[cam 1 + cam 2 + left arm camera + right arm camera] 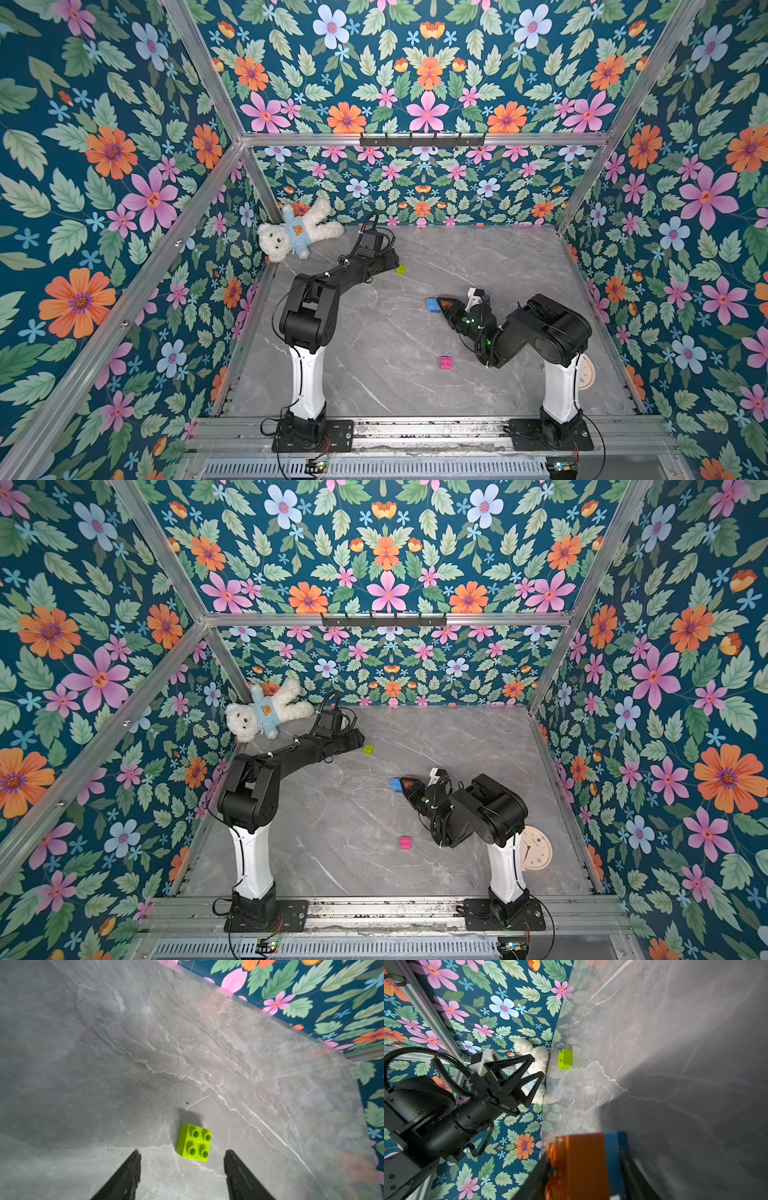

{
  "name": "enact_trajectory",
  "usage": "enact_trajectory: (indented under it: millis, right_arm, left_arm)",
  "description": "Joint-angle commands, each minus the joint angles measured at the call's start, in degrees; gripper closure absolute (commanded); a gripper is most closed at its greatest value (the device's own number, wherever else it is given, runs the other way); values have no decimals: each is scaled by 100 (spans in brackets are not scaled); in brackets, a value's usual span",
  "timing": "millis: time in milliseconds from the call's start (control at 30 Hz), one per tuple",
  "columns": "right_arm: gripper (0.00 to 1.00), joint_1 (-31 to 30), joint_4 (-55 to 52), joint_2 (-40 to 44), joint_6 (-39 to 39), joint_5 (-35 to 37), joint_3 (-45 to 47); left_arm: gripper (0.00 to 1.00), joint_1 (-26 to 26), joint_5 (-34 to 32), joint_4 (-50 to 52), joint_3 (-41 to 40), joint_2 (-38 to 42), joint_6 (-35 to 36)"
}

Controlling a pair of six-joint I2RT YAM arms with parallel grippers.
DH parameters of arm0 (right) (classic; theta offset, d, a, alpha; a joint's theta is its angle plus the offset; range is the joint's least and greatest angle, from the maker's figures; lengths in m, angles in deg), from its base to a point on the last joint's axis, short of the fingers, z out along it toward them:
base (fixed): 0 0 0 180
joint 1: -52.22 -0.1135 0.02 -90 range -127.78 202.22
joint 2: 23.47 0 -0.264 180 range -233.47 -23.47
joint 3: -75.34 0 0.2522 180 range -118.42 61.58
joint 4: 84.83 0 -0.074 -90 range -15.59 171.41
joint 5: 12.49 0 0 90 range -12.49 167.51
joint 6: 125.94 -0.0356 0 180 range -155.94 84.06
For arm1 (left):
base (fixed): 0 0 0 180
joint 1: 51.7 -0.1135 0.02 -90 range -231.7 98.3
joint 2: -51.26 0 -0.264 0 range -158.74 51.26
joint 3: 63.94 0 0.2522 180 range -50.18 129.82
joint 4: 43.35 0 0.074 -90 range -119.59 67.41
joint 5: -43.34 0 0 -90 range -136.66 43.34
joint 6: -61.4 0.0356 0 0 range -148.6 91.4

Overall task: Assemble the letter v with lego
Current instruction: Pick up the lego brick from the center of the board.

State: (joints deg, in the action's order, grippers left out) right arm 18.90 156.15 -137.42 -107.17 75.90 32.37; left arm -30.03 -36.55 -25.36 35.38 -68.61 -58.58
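Left gripper [182, 1152], jaws apart, hung just short of the lime brick [194, 1142], which sat studs-up on the far table [374, 386]. I judged centring should precede closing. Right gripper [444, 306] clamped the orange brick [581, 1163], joined to the blue brick [432, 304].

Marble table [374, 374]: lime brick [400, 269], pink brick [446, 362], teddy [291, 237], clock [536, 849].

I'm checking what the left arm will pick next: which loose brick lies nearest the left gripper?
The lime brick, lying studs up just ahead of the open left gripper. The pink brick sits far off, nearer the right arm.
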Motion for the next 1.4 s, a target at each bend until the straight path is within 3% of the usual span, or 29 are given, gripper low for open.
enact_trajectory:
  millis: [0, 300, 467, 867, 1033, 1367]
  right_arm:
    - [67, -8, -48, 9, 84, 125, 16]
    - [69, -8, 24, -66, 86, 53, -23]
    - [69, -5, -18, -61, 119, 28, -59]
    - [70, -8, 13, -80, 152, -6, -41]
    - [71, -8, 44, -117, 139, -15, -42]
    - [71, -8, 67, -123, 141, -9, -21]
  left_arm:
    - [33, 138, -328, 701, 395, -235, 557]
    - [34, 215, -709, 990, 804, -624, 977]
    - [34, 222, -608, 928, 910, -773, 1038]
    - [28, 389, -658, -6, 148, -212, 721]
    - [28, 517, -572, -159, 53, -138, 959]
    - [40, 627, -739, 491, 611, -792, 1679]
